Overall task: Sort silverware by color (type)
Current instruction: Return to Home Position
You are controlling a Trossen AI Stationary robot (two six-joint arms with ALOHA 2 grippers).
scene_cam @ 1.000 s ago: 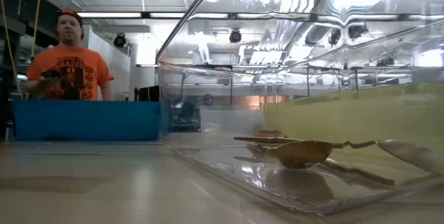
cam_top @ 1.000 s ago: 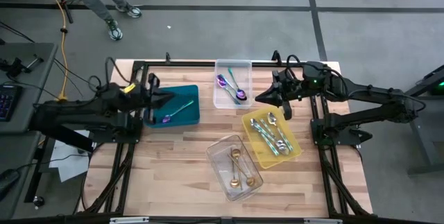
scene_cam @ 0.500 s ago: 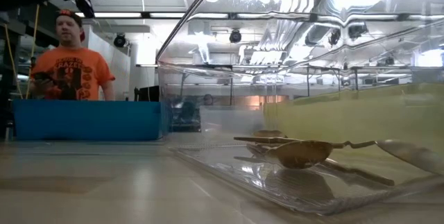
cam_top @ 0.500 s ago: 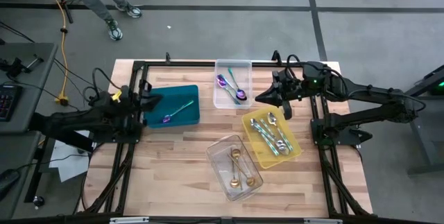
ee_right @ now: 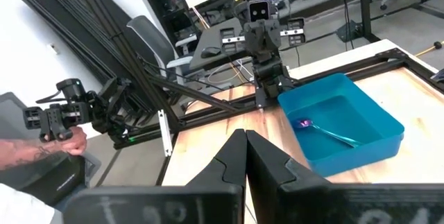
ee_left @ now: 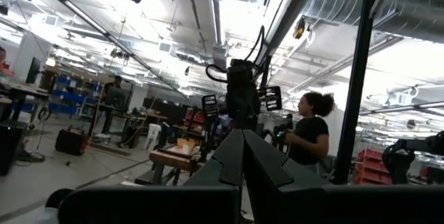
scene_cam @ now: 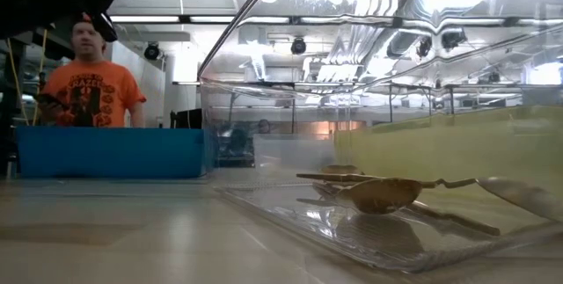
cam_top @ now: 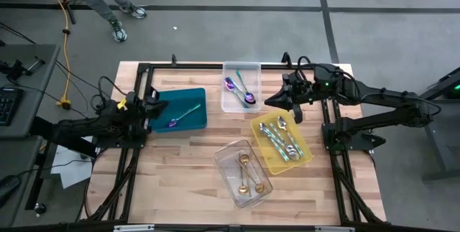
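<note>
The silverware lies sorted in four trays. One teal-handled spoon with a purple bowl [cam_top: 183,115] rests flat in the teal tray [cam_top: 195,97]. Iridescent purple pieces [cam_top: 241,90] lie in the far clear tray [cam_top: 228,69]. Silver pieces [cam_top: 282,137] fill the yellow tray [cam_top: 305,156], and gold spoons [cam_top: 244,171] lie in the near clear tray [cam_top: 223,153]. My left gripper [cam_top: 162,107] is shut and empty at the teal tray's left edge. My right gripper [cam_top: 267,103] is shut and empty, between the far clear tray and the yellow tray.
A black frame [cam_top: 215,65] runs along the table's far edge and sides. Bare wood [cam_top: 172,167] lies at the near left. Beyond the table stands a person in an orange shirt [scene_cam: 88,86], and another person [ee_left: 309,130] shows in the left wrist view.
My left gripper has drawn back from over the teal tray toward the table's left edge, staying shut. The teal-handled spoon has stayed where it lay in the teal tray. My right arm has kept still.
</note>
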